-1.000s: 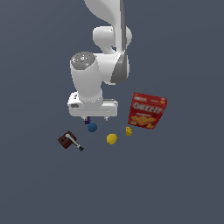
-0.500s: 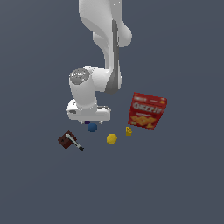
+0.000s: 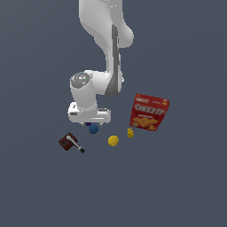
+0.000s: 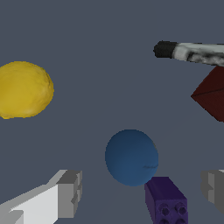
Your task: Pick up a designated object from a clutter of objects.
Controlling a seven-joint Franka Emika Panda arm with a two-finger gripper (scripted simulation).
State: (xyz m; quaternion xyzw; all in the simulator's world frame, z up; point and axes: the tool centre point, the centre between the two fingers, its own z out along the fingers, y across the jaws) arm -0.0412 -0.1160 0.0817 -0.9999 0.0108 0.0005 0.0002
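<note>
Pincer: our gripper (image 4: pixel 140 192) is standing wide open, holding nothing, fingers (image 4: pixel 65 192) flanking the target.
Blue ball (image 4: pixel 131 156): it is sitting between our fingers, purple block (image 4: pixel 166 202) touching it at about 5 o'clock.
Handling: we are judging it light, stiff, smooth and prone to rolling; we are favouring a pinch across its widest middle.
Neighbours: yellow ball (image 4: pixel 24 89) at 10 o'clock, grey tool (image 4: pixel 188 51) at 1 o'clock, both well apart.

The ground (image 3: pixel 186 186) is one flat, uniform slate-grey surface — it fills both views from edge to edge. No walls, furniture or windows show. Light is soft and even — shadows are barely visible.
</note>
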